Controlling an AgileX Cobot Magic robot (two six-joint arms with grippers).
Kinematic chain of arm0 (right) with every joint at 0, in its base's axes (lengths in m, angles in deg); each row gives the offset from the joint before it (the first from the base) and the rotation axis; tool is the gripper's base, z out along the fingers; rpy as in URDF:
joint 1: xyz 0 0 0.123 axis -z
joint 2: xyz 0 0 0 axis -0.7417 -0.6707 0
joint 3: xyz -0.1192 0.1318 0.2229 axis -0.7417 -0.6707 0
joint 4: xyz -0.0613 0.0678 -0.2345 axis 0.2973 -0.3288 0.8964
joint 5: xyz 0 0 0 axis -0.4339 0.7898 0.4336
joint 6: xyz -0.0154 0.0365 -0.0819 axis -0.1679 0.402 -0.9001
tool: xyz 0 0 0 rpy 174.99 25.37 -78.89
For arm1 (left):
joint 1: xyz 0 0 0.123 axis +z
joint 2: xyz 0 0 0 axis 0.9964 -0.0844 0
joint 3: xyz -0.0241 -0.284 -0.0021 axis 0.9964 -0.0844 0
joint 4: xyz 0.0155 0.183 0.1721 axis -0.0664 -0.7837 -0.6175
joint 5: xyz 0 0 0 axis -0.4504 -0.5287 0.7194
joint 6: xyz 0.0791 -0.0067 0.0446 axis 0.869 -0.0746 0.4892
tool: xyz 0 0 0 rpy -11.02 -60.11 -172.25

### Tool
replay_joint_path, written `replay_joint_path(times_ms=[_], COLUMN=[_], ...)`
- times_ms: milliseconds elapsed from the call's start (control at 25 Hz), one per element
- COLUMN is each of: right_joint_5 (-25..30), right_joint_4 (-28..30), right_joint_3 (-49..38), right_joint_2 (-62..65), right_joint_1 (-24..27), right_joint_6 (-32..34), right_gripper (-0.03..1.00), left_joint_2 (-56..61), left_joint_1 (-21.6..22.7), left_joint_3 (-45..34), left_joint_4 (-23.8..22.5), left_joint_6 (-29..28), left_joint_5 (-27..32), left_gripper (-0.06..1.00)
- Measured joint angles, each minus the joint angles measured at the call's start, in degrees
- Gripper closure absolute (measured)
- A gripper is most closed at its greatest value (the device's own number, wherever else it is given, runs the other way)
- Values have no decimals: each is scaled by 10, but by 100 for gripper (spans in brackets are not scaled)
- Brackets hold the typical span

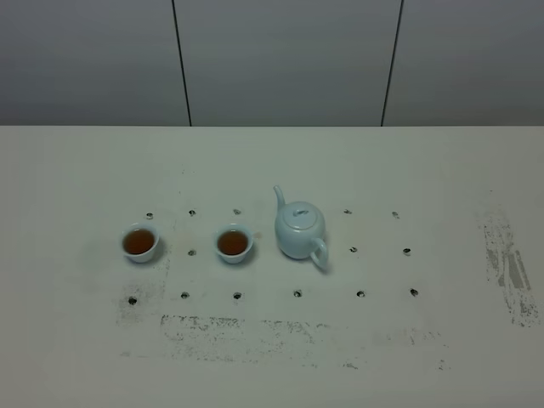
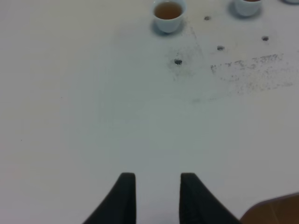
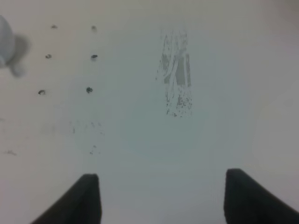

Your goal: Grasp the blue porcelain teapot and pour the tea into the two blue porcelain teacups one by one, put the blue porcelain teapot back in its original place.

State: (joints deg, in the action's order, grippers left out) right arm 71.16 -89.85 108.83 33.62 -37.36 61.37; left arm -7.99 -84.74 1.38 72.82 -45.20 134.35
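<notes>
On the left of the white table [image 1: 76, 340], seen from the high camera, the first teacup [image 1: 140, 243] stands upright with brown tea inside. Just to its right, apart from it, stands the second teacup [image 1: 234, 243], also holding tea. Next in the row, just beside the second cup but not touching it, sits the blue porcelain teapot [image 1: 299, 229], lid on, spout pointing away toward the wall and loop handle toward the near right. Small dark holes [image 1: 237, 296] dot the surface around all three, and a scuffed grey patch [image 1: 508, 263] marks the far right.

Neither arm appears in the high view. The left gripper [image 2: 158, 196] hangs over bare table with its fingers [image 2: 126, 198] a narrow gap apart, holding nothing; both cups lie well ahead of it. The right gripper [image 3: 161, 198] has its fingers [image 3: 86, 198] spread wide and empty, with the teapot's blurred edge [image 3: 5, 44] well apart from it.
</notes>
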Motion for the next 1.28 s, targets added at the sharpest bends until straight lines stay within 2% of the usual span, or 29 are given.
replay_joint_path(times_ms=[320,1280], right_joint_5=[14,14], right_joint_4=[33,35], right_joint_3=[-11,-12], right_joint_2=[101,104], right_joint_1=[0,0], right_joint_6=[42,49], right_gripper=[40,40], left_joint_2=[0,0], left_joint_1=[0,0], left_joint_3=[0,0], left_joint_4=[0,0], left_joint_6=[0,0], left_joint_5=[0,0], left_gripper=[65,65])
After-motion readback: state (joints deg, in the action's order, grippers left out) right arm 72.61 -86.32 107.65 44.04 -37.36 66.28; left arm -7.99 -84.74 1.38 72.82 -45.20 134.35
